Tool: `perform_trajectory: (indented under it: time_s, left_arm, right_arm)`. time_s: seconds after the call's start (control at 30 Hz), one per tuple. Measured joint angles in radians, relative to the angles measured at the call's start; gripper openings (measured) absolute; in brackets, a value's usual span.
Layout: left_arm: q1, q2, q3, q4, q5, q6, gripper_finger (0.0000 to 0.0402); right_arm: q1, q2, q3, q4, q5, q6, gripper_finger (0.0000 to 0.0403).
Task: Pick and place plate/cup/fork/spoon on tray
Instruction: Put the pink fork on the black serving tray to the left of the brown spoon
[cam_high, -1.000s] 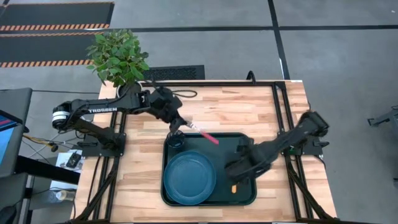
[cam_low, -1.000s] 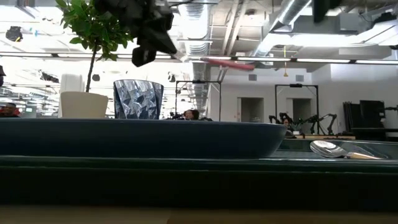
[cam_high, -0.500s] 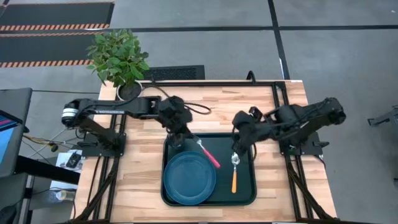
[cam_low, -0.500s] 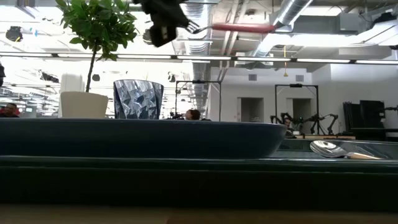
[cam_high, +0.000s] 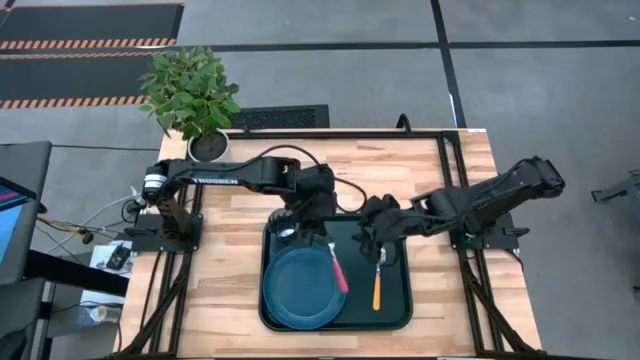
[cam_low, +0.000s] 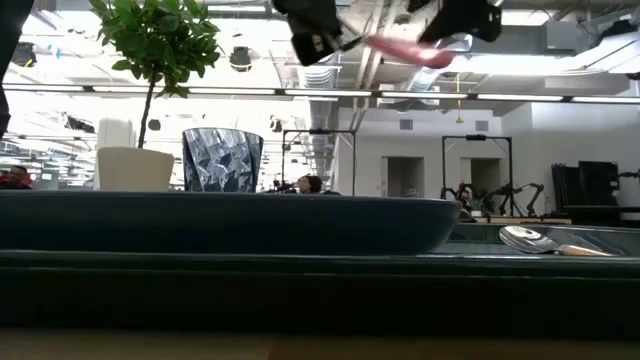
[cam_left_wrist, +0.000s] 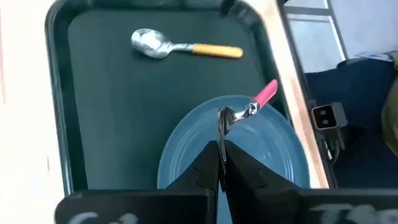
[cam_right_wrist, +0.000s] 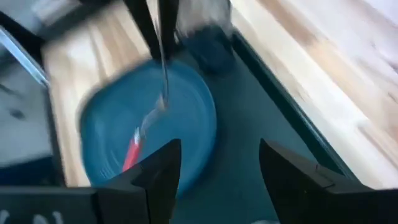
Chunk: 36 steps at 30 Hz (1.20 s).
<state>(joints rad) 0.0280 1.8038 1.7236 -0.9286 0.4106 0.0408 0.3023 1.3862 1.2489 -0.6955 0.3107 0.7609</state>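
Red-handled fork (cam_left_wrist: 249, 111) pinched by its metal head in the left tool (cam_left_wrist: 221, 163), fingers closed narrow on it, handle slanting out above the blue plate (cam_high: 303, 285). Right tool (cam_right_wrist: 216, 163) spread wide, holding nothing, hovering over the tray's (cam_high: 392, 315) right half high above the spoon (cam_high: 377, 285). Spoon flat on the tray floor beside the plate, orange handle toward the near edge. Dark tumbler, the cup (cam_low: 221, 159), standing in the tray's far left corner. Pale wooden worktop (cam_high: 220, 280) under the tray. Potted plant (cam_high: 190, 92) at the far left corner. Beyond, grey floor with striped mats (cam_high: 90, 43); bright ceiling lights and ducts in the low view.
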Motion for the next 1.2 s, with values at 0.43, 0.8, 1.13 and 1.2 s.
perform_trajectory:
  time_s: [0.43, 0.8, 1.13, 1.2]
  left_arm:
    - [-0.008, 0.0, 0.002, 0.121, -0.004, -0.02, 0.0]
    - [-0.008, 0.0, 0.002, 0.134, -0.006, -0.045, 0.0]
    - [-0.007, -0.001, 0.002, 0.135, -0.008, -0.049, 0.0]
    - [-0.007, -0.001, 0.002, 0.135, -0.009, -0.049, 0.0]
  right_arm:
    - [0.034, -0.074, -0.286, 0.473, 0.033, -0.038, 0.0238]
    - [0.01, -0.057, -0.286, 0.534, 0.029, -0.135, 0.0234]
    - [-0.012, -0.057, -0.286, 0.535, 0.005, -0.142, 0.0171]
    - [-0.018, -0.057, -0.286, 0.535, -0.005, -0.143, 0.0156]
